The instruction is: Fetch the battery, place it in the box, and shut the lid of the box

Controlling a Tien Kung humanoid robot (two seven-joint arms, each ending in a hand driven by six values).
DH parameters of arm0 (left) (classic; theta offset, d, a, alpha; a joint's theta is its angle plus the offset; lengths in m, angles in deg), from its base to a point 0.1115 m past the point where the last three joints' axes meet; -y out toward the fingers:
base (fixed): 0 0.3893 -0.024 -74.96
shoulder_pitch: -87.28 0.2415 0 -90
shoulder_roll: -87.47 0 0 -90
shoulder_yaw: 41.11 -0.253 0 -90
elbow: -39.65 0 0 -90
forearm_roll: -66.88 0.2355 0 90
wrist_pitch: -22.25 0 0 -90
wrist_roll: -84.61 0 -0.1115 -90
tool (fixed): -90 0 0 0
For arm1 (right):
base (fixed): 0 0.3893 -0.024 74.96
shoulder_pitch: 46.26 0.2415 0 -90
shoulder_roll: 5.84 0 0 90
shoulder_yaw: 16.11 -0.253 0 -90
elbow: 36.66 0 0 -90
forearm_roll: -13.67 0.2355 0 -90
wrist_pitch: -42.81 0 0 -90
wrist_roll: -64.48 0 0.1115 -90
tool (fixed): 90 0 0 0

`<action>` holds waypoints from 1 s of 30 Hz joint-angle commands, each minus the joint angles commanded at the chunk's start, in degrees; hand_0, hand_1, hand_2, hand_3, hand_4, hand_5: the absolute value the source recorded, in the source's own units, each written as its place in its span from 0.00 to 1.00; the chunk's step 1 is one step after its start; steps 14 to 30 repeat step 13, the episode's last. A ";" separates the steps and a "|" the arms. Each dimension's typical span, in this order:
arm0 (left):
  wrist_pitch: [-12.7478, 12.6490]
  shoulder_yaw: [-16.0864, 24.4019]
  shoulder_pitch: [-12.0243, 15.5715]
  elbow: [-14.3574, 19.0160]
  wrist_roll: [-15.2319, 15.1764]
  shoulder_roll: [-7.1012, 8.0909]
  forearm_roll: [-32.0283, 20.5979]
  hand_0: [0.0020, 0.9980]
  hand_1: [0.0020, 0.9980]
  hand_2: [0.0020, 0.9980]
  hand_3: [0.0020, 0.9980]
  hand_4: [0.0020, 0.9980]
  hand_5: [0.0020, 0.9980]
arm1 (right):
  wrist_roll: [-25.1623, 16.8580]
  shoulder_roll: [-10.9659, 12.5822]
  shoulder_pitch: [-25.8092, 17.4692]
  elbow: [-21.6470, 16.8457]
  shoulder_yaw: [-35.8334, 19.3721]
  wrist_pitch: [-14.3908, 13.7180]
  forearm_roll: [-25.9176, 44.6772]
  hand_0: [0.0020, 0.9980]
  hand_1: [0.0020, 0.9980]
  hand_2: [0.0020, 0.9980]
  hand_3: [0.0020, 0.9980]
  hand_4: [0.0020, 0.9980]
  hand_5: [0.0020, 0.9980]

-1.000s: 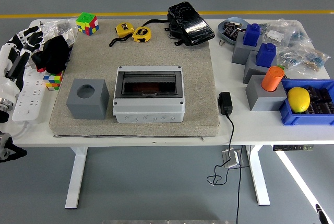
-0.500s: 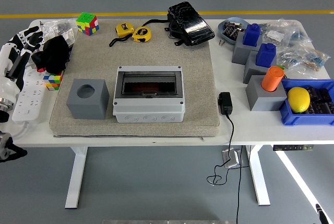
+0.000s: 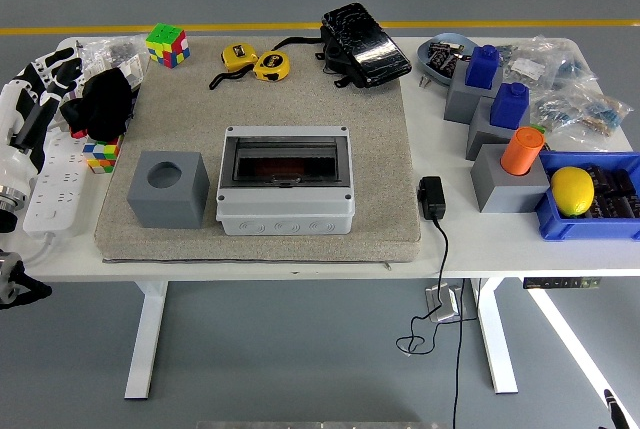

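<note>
Grey box (image 3: 285, 181) showing a dark lid at centre; yellow lemon (image 3: 572, 190) glowing in the blue bin (image 3: 585, 228), lower right.

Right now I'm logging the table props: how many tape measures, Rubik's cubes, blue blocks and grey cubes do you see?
Yellow tape measures: 2
Rubik's cubes: 2
Blue blocks: 2
Grey cubes: 4
Total: 10

Single head view, high on robot's side, facing forward and down. Whole white desk (image 3: 500, 239) in frame, near edge low, floor and desk legs below, grey floor with yellow line beyond. Distance moderate.
</note>
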 joint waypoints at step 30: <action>-0.12 0.17 -0.10 0.00 -0.09 -0.08 -0.09 0.84 0.82 0.82 0.81 1.00 0.74 | -0.09 -0.06 0.03 0.00 -0.04 0.06 0.05 0.82 0.77 0.75 0.79 1.00 1.00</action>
